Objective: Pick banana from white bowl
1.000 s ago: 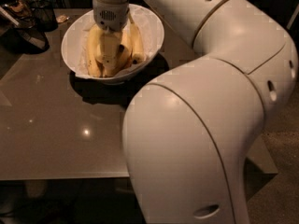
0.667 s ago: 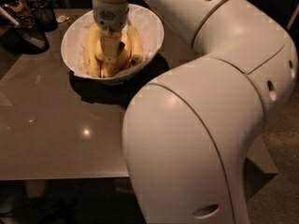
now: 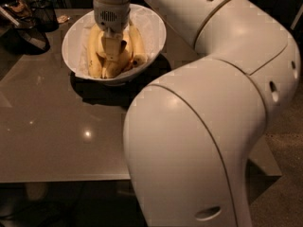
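The white bowl (image 3: 157, 32) stands on the far part of the grey table (image 3: 52, 126). It holds a bunch of yellow bananas (image 3: 93, 53) lying side by side on a crinkled white lining. My gripper (image 3: 112, 51) points straight down into the bowl and reaches in among the bananas at the middle of the bunch. Its wrist (image 3: 111, 6) covers the far ends of the bananas. My arm hides the right part of the table.
A dark mesh cup (image 3: 45, 12) and dark clutter (image 3: 23, 34) sit at the table's far left corner, with a small brown scrap (image 3: 62, 19) beside the bowl. My big white arm (image 3: 213, 108) fills the right and front. The table's front edge (image 3: 61, 178) is near.
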Robot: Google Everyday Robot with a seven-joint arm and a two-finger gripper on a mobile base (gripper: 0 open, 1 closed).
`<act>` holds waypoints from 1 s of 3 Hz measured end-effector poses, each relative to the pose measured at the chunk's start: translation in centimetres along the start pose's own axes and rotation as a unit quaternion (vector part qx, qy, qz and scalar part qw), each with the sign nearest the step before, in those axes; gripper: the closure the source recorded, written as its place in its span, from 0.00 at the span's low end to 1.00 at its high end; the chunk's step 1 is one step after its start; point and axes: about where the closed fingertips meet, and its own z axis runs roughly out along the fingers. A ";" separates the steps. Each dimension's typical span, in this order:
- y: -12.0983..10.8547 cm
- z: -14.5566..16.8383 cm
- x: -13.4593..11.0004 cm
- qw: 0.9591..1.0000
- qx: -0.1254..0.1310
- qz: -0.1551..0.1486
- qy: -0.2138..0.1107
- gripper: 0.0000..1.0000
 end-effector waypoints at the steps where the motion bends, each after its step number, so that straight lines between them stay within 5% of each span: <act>1: 0.0 0.8 0.1 1.000 0.000 0.000 0.000 1.00; 3: 0.0 0.8 0.1 1.000 0.000 0.000 0.000 1.00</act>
